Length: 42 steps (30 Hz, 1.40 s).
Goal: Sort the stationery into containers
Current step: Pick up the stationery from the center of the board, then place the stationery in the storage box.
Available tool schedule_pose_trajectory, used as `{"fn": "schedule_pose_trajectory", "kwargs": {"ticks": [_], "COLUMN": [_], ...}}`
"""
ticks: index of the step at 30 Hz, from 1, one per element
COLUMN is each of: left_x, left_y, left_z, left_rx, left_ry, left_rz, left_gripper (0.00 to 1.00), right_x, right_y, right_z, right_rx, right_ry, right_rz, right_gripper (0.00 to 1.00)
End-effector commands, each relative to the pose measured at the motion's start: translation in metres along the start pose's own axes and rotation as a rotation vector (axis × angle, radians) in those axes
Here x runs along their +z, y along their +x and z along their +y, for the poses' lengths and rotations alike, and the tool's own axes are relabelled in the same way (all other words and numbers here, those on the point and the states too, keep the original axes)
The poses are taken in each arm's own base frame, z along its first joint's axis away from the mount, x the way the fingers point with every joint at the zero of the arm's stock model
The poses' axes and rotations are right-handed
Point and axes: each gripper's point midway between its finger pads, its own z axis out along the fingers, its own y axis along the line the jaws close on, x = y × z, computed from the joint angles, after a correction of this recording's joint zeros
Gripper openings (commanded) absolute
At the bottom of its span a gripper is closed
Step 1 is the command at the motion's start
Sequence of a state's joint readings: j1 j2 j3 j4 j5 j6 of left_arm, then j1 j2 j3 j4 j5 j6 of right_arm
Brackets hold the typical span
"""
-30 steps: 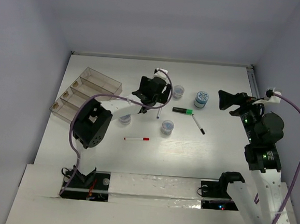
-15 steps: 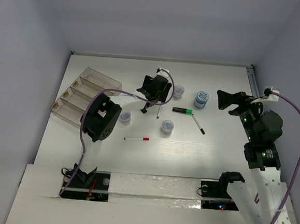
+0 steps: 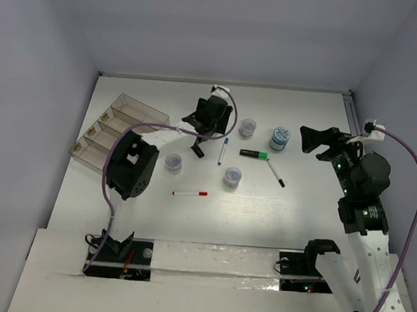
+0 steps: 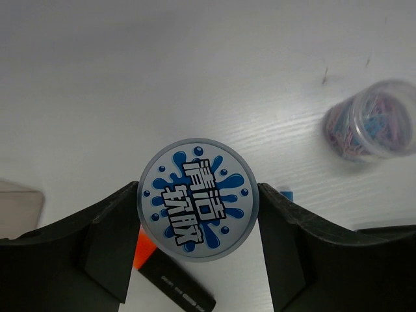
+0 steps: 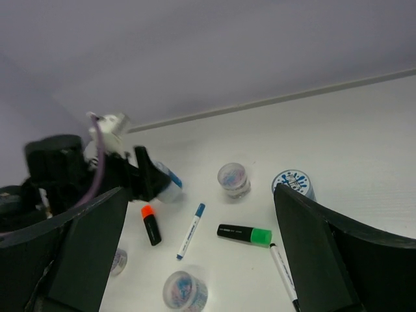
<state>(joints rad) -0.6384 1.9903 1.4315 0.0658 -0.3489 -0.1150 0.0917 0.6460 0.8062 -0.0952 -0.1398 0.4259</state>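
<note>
Pinching a blue-topped jar by its round sides, the left hand grips something likely light, rigid, slippery; right hand spread.

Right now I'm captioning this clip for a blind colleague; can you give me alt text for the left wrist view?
The left gripper's black fingers clamp a round jar with a blue splash-print lid, seen from above. An orange-and-black highlighter lies on the white table at the bottom edge; a clear jar of coloured paper clips stands upper right.
</note>
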Motion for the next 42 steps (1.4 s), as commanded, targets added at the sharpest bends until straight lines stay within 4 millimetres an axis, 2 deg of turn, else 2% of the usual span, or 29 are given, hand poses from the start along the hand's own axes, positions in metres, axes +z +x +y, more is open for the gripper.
{"fn": "schedule_pose_trajectory", "kwargs": {"ticks": [1, 3, 4, 5, 7, 8, 11, 12, 15, 18, 20, 24, 29, 34, 42], "left_x": [-0.072, -0.076, -0.077, -0.078, -0.085, -0.086, -0.093, -0.094, -0.091, -0.087, -0.080, -0.066, -0.047, -0.037, -0.025], "left_y": [-0.146, -0.155, -0.159, -0.157, -0.164, -0.154, -0.144, -0.138, -0.121, -0.113, -0.108, -0.100, -0.081, -0.064, -0.053], "left_z": [0.065, 0.094, 0.120, 0.133, 0.164, 0.191, 0.238, 0.262, 0.300, 0.320, 0.323, 0.326, 0.334, 0.341, 0.345], "left_rx": [-0.247, -0.302, -0.339, -0.360, -0.386, -0.387, -0.397, -0.396, -0.415, -0.454, -0.462, -0.451, -0.436, -0.409, -0.376], "left_ry": [-0.027, -0.052, -0.069, -0.089, -0.144, -0.203, -0.311, -0.358, -0.429, -0.435, -0.433, -0.443, -0.474, -0.525, -0.540], "left_rz": [-0.332, -0.331, -0.332, -0.314, -0.329, -0.297, -0.281, -0.269, -0.242, -0.231, -0.220, -0.191, -0.135, -0.094, -0.062], "left_gripper": [0.26, 0.26, 0.26, 0.26, 0.26, 0.26, 0.26, 0.26, 0.26, 0.26, 0.26, 0.25, 0.23, 0.23, 0.26], "right_x": [0.003, 0.004, 0.005, 0.006, 0.009, 0.010, 0.009, 0.008, 0.007, 0.007, 0.007, 0.009, 0.012, 0.013, 0.014], "right_y": [-0.010, -0.009, -0.005, -0.003, 0.003, 0.003, 0.000, -0.001, -0.002, -0.001, 0.000, 0.001, 0.005, 0.007, 0.008], "right_z": [0.006, 0.006, 0.002, -0.001, -0.006, -0.006, -0.004, -0.005, -0.004, -0.004, -0.004, -0.005, -0.006, -0.006, -0.006], "right_rx": [-0.004, -0.002, 0.004, 0.007, 0.009, 0.011, 0.007, 0.005, 0.001, 0.001, 0.002, 0.003, 0.005, 0.005, 0.006], "right_ry": [-0.030, -0.034, -0.021, -0.013, 0.004, 0.006, -0.002, 0.001, 0.001, 0.001, 0.001, 0.003, 0.009, 0.007, 0.002], "right_rz": [-0.040, -0.044, -0.040, -0.040, -0.027, -0.026, -0.052, -0.057, -0.064, -0.063, -0.060, -0.049, -0.030, -0.023, -0.017], "right_gripper": [1.00, 1.00, 1.00, 1.00, 1.00, 1.00, 1.00, 1.00, 1.00, 1.00, 1.00, 1.00, 1.00, 1.00, 1.00]}}
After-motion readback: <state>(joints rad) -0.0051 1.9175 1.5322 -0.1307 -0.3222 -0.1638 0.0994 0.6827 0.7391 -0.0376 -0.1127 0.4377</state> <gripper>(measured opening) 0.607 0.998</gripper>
